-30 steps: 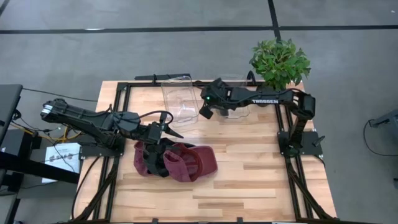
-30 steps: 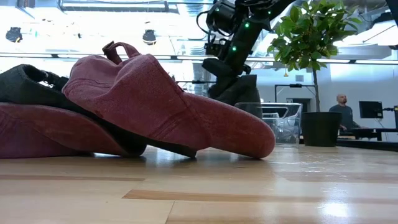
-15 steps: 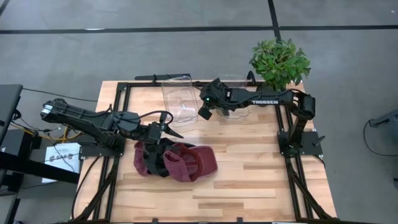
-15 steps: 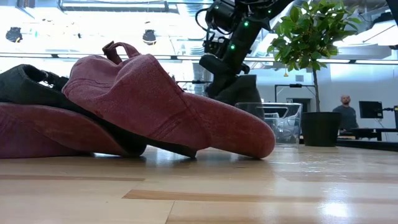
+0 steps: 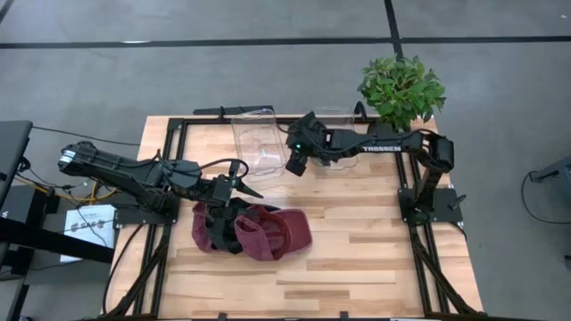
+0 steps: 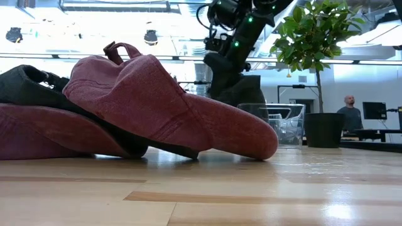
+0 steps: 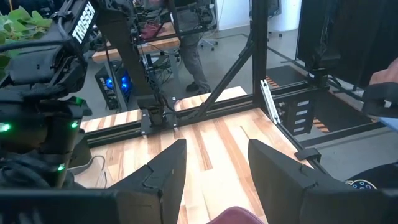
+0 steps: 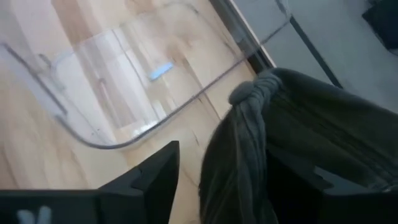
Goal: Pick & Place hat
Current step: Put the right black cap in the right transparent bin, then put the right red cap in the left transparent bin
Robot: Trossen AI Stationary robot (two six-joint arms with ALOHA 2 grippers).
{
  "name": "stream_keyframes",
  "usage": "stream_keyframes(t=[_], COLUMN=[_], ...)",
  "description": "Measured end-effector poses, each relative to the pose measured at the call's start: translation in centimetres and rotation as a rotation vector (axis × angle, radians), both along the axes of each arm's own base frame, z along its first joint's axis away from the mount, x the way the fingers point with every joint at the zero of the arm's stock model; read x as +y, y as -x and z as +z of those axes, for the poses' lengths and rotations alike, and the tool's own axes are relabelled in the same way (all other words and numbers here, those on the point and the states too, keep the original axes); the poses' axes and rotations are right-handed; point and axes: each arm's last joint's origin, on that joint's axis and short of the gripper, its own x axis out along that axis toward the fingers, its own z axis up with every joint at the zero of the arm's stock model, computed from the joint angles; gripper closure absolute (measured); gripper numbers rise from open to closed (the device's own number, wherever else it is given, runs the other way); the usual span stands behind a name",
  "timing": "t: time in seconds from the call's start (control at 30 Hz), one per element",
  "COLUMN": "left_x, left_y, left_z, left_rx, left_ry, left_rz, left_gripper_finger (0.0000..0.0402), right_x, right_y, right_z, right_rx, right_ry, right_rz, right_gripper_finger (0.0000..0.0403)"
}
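Observation:
A pile of maroon hats lies on the wooden table near its front left, with a dark one tucked among them. My left gripper hangs open high above the pile's far edge, touching nothing. My right gripper stands open over a dark grey-green hat by the clear bins at the table's far side. The maroon pile hides that hat's lower part in the low view. My right gripper comes slanting down from the table's right side, one finger on either side of the grey-green hat's bunched top. I cannot tell whether either finger touches the cloth. The hat sits below the fingers, beside a bin's rim.
Two clear plastic bins stand at the far middle of the table. A potted plant stands at the far right corner. Bare wood lies to the front right. People show in the room beyond.
My right gripper has opened above the grey-green hat, which has stayed where it was by the bins. The maroon pile has not moved.

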Motion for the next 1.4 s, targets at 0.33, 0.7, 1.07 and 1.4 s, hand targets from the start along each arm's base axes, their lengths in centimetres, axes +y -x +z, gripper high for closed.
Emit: stream_keyframes(t=[0.33,0.7,1.07,1.4], left_x=[0.0,-1.5,-3.5,-4.6], left_y=[0.1,0.7,1.6,1.9], left_z=[-0.6,-0.8,-3.2,-6.2], left_rx=[0.065,0.091,0.182,0.149], left_ry=[0.011,0.026,0.060,0.166], left_rz=[0.005,-0.055,-0.104,-0.093], left_gripper_finger=[0.0231,0.0231,0.0231,0.0231], right_x=[2.3,7.1,15.5,21.6], right_y=[0.6,1.9,3.5,6.2], right_z=[2.0,5.9,7.4,2.0], right_rx=[-0.039,-0.162,-0.179,-0.074], right_ry=[0.001,-0.012,-0.019,-0.063], right_rz=[0.063,0.251,0.506,0.581], right_gripper_finger=[0.0190,0.0204,0.0240,0.0259])
